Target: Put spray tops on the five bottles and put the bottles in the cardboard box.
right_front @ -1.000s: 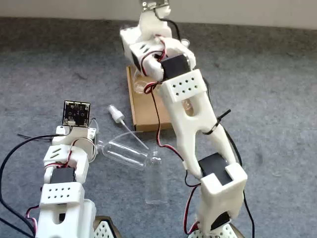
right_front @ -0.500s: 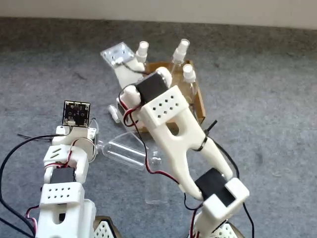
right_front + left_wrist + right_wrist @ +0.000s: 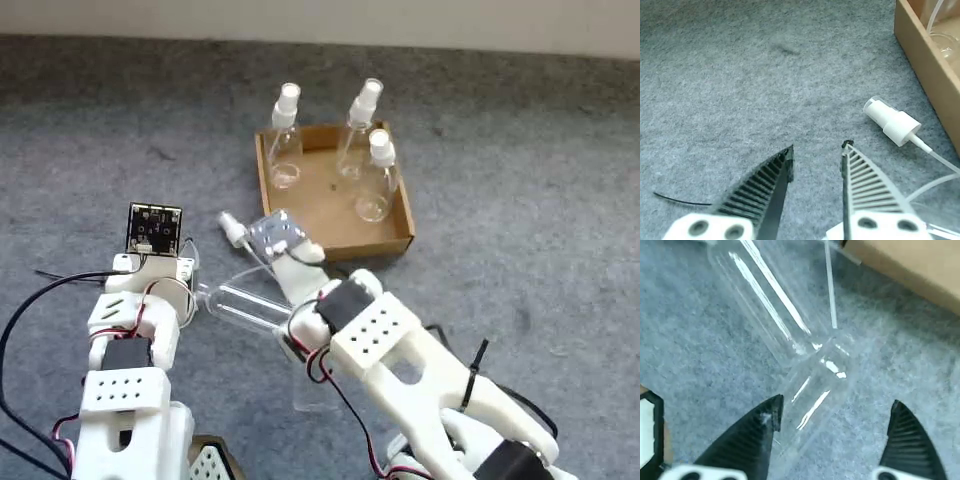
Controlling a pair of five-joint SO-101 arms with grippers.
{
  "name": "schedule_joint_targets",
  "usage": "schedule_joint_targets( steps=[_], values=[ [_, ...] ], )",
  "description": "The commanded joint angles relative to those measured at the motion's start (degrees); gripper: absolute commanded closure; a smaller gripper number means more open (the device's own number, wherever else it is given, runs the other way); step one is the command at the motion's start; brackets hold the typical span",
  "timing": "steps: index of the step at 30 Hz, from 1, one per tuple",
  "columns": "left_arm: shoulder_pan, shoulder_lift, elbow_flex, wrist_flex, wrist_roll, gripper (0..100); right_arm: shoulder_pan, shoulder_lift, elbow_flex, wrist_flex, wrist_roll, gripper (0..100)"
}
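A bottle [image 3: 812, 385] lies beneath the wide-spread, empty right jaws; left jaws parted, empty.

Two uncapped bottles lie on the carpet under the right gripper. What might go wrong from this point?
1. The open right gripper hangs over where one clear plastic bottle and a second clear bottle lie touching at an angle. Closing there may catch both or roll one away.
2. The white spray top has a thin tube ending by that same spot, so a grasp might snag or bend it.
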Motion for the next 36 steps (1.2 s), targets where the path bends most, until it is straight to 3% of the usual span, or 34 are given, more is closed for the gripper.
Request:
schedule_joint_targets(
  steps=[1, 8, 12, 17, 20, 25, 30, 33, 36],
  values=[
    [-0.2, -0.2, -0.1, -1.4, -0.1, 85, -1.7, -2.5, 5.5, -8.7, -0.5, 72.5],
    [-0.2, -0.2, -0.1, -1.4, 0.0, 85, -2.0, -2.4, 11.4, -11.9, -0.4, 72.8],
    [-0.1, -0.2, 0.2, -1.4, 0.0, 85, 2.2, -2.4, 14.5, -13.1, 0.0, 74.1],
    [-0.1, -0.2, 0.5, -1.4, 0.0, 85, 11.8, -2.5, 15.3, -12.9, 0.7, 90.9],
    [-0.1, -0.2, 0.5, -1.4, 0.0, 85, 17.6, -3.0, 15.2, -10.4, 8.4, 97.4],
    [-0.1, -0.2, 0.5, -1.4, 0.0, 85, 30.9, -3.6, 8.5, 5.1, 24.9, 98.2],
    [-0.1, -0.2, 0.7, -1.3, 0.1, 85, 49.1, -2.9, -3.9, 10.8, 38.6, 98.2],
    [-0.1, -0.2, 0.7, -1.3, 0.1, 85, 57.9, 1.6, -11.3, 10.6, 42.5, 98.2],
    [-0.1, -0.2, 0.7, -1.2, 0.1, 85, 60.9, 12.3, -18.2, 10.5, 43.7, 98.2]
  ],
)
